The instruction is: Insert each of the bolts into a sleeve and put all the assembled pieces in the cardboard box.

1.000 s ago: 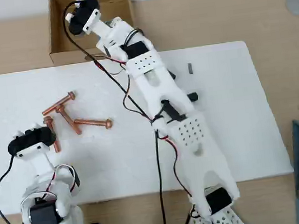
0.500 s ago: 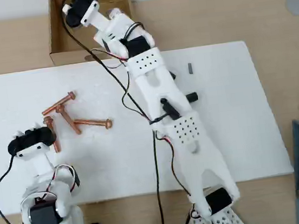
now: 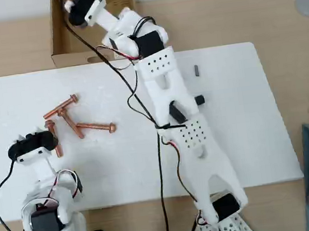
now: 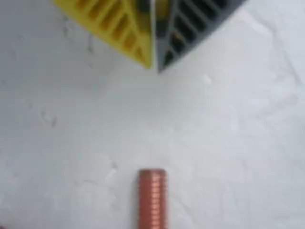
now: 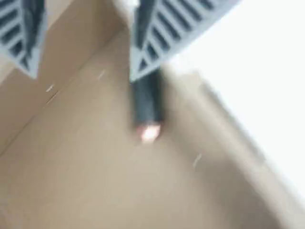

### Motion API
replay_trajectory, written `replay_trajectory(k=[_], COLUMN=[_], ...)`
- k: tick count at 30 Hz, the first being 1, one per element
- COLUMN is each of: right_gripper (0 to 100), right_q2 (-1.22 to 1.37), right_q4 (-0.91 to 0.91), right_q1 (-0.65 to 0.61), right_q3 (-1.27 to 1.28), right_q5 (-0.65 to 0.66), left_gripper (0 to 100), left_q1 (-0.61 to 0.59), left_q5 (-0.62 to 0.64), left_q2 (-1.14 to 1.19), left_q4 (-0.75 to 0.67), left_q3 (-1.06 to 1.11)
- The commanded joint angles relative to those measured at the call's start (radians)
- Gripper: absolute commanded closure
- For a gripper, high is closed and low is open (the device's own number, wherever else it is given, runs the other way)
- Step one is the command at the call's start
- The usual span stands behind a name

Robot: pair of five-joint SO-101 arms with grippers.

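Since a second ago the right arm has stretched farther forward, so the right gripper (image 3: 80, 5) now sits deeper over the open brown cardboard box (image 3: 60, 45), nearer its far side. The left arm and the loose copper bolts (image 3: 71, 124) have not shifted.

The right arm lies almost fully extended, slanting across the white surface (image 3: 247, 138) from its base at the near edge to the box. Its grey fingers (image 5: 152, 43) stand well apart with nothing between them. A black sleeve with a copper bolt end showing (image 5: 147, 107) is inside the box just at one fingertip; we cannot tell whether it rests on the box floor.

The left arm is folded back by its base, and the left gripper (image 3: 32, 144) points down just beside one bolt. Its yellow and grey fingers (image 4: 128, 33) are closed tip to tip on nothing, with a threaded bolt end (image 4: 152, 200) lying near them. Two black sleeves (image 3: 197, 70) lie on the surface beside the right arm.
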Motion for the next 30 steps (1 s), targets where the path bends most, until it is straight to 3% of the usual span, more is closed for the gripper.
replay_trajectory(k=[1, 12, 20, 30], right_gripper=[84.6, 84.6, 84.6, 84.6], right_q2=[-0.131, -0.257, -0.361, -0.863], right_q4=[0.101, 0.440, 0.448, 0.446], right_q1=[0.022, 0.022, 0.059, 0.077], right_q3=[-0.047, -0.047, -0.018, 0.596], right_q5=[0.002, 0.002, 0.002, 0.002], left_gripper=[100, 100, 100, 100], left_q1=[-0.014, -0.014, -0.014, -0.014], left_q5=[0.002, 0.002, 0.002, 0.002], left_q2=[-0.005, -0.005, -0.005, -0.005], left_q4=[-0.017, -0.017, -0.017, -0.017], left_q3=[-0.009, -0.009, -0.009, -0.009])
